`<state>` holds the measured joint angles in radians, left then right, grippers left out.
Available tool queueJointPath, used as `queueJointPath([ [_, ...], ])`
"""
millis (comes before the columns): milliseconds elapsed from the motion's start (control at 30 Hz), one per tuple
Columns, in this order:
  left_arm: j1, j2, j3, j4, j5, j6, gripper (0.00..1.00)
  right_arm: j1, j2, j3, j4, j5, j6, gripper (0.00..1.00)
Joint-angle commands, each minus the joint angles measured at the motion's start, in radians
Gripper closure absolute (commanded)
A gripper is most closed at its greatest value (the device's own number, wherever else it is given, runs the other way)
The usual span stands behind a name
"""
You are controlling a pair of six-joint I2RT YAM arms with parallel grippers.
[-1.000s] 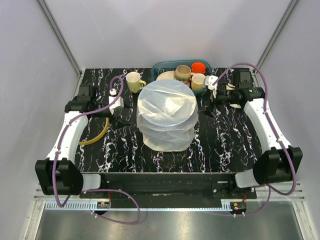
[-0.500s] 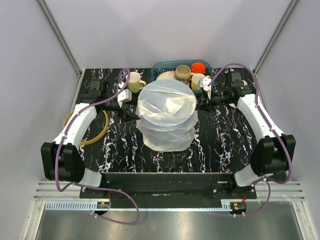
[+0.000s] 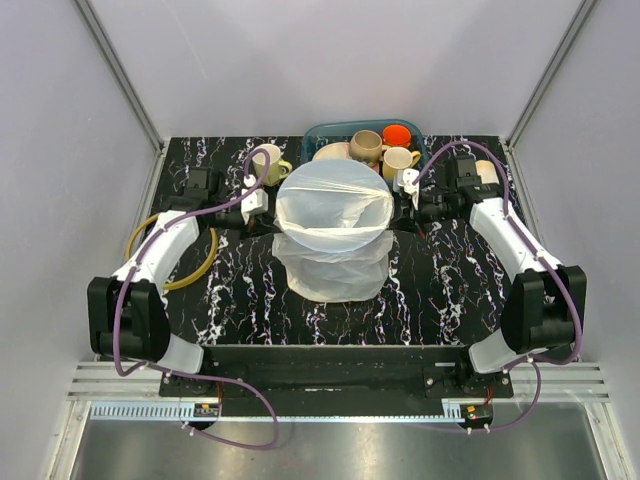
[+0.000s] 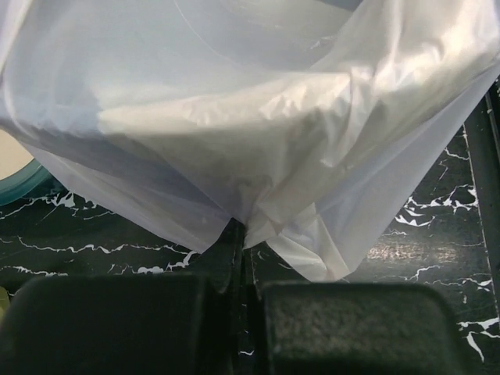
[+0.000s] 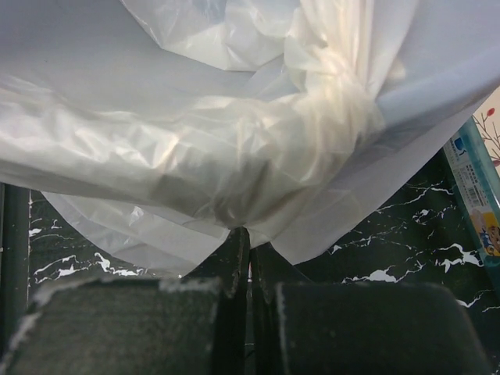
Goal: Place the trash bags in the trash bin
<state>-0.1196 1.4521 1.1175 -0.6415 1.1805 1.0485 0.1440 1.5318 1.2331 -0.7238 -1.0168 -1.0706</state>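
A large translucent cream-white trash bag (image 3: 333, 215) is draped over a round, tapered shape at the table's middle, its mouth stretched into a wide ring. The trash bin itself is hidden under the film. My left gripper (image 3: 273, 228) is shut on the bag's left edge; the left wrist view shows the gripper (image 4: 242, 234) pinching a gathered fold of film (image 4: 258, 156). My right gripper (image 3: 398, 221) is shut on the bag's right edge, and the right wrist view shows the gripper (image 5: 250, 234) closed on bunched film (image 5: 250, 148).
A teal dish basket (image 3: 318, 133) at the back holds a tan mug (image 3: 365, 146), an orange cup (image 3: 397, 134), a cream mug (image 3: 398, 160) and a plate (image 3: 330, 152). A pale yellow mug (image 3: 268, 165) stands left of it. A yellow ring (image 3: 196, 274) lies at the left.
Both arms have swung inward to the bag and both grippers have shut on its opposite edges. The bag's mouth is now pulled wider and flatter.
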Motion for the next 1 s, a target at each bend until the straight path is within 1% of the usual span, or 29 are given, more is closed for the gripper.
queueJointPath([
  [0, -0.017, 0.043, -0.015, -0.061, -0.036, 0.116, 1.0, 0.003, 0.027, -0.027, 0.084, 0.018, 0.049, 1.0],
  [100, -0.032, 0.045, -0.028, -0.081, -0.032, 0.134, 1.0, 0.003, 0.054, -0.03, 0.107, 0.006, 0.086, 1.0],
  [200, -0.051, 0.031, -0.038, -0.133, -0.022, 0.188, 1.0, 0.003, 0.074, -0.03, 0.142, -0.008, 0.126, 1.0],
  [233, -0.055, 0.024, -0.039, -0.162, -0.013, 0.192, 1.0, 0.003, 0.074, -0.029, 0.153, -0.012, 0.138, 0.99],
  [267, -0.064, 0.016, -0.042, -0.176, 0.001, 0.191, 1.0, 0.003, 0.073, -0.027, 0.165, -0.016, 0.162, 0.87],
  [300, -0.071, -0.008, -0.051, -0.193, 0.008, 0.2, 1.0, 0.003, 0.07, -0.024, 0.199, -0.014, 0.178, 0.69],
  [333, -0.078, -0.022, -0.059, -0.239, 0.017, 0.212, 1.0, 0.005, 0.061, -0.021, 0.225, -0.006, 0.199, 0.45],
  [367, -0.1, -0.039, -0.068, -0.26, 0.019, 0.223, 1.0, 0.003, 0.056, -0.018, 0.245, 0.003, 0.236, 0.39],
  [400, -0.112, -0.079, -0.079, -0.276, 0.018, 0.237, 1.0, 0.002, 0.053, 0.002, 0.251, 0.029, 0.239, 0.36],
  [433, -0.135, -0.1, -0.109, -0.294, 0.016, 0.242, 0.96, -0.001, 0.051, 0.014, 0.25, 0.046, 0.244, 0.32],
  [467, -0.146, -0.123, -0.123, -0.294, 0.016, 0.231, 0.89, -0.007, 0.051, 0.026, 0.247, 0.055, 0.251, 0.26],
  [533, -0.182, -0.183, -0.157, -0.288, 0.021, 0.182, 0.75, -0.047, 0.048, 0.057, 0.238, 0.07, 0.25, 0.21],
  [567, -0.196, -0.199, -0.166, -0.288, 0.022, 0.167, 0.66, -0.067, 0.048, 0.065, 0.23, 0.073, 0.241, 0.18],
  [633, -0.239, -0.246, -0.185, -0.252, 0.022, 0.082, 0.6, -0.122, 0.048, 0.101, 0.176, 0.084, 0.189, 0.14],
  [667, -0.259, -0.263, -0.206, -0.236, 0.016, 0.055, 0.54, -0.138, 0.047, 0.111, 0.161, 0.089, 0.145, 0.11],
  [700, -0.282, -0.297, -0.215, -0.212, 0.001, -0.023, 0.53, -0.138, 0.047, 0.13, 0.135, 0.096, 0.129, 0.09],
  [733, -0.328, -0.315, -0.229, -0.146, -0.011, -0.066, 0.53, -0.179, 0.045, 0.143, 0.117, 0.103, 0.114, 0.09],
  [767, -0.348, -0.356, -0.249, -0.101, -0.031, -0.12, 0.53, -0.204, 0.047, 0.157, 0.098, 0.106, 0.091, 0.09],
  [800, -0.363, -0.375, -0.257, -0.062, -0.032, -0.227, 0.53, -0.214, 0.048, 0.187, 0.049, 0.103, 0.084, 0.08],
  [833, -0.367, -0.392, -0.257, -0.04, -0.009, -0.251, 0.52, -0.222, 0.047, 0.204, 0.015, 0.104, 0.054, 0.06],
  [867, -0.364, -0.422, -0.243, -0.052, -0.013, -0.278, 0.52, -0.23, 0.041, 0.216, -0.029, 0.103, 0.025, 0.06],
  [900, -0.351, -0.436, -0.231, -0.088, -0.022, -0.251, 0.52, -0.23, 0.016, 0.229, -0.117, 0.104, 0.0, 0.05],
  [933, -0.281, -0.446, -0.219, -0.221, -0.022, -0.196, 0.52, -0.23, -0.001, 0.226, -0.161, 0.103, -0.047, 0.05],
  [967, -0.219, -0.447, -0.182, -0.295, -0.018, -0.076, 0.53, -0.23, -0.019, 0.215, -0.208, 0.096, -0.077, 0.05],
])
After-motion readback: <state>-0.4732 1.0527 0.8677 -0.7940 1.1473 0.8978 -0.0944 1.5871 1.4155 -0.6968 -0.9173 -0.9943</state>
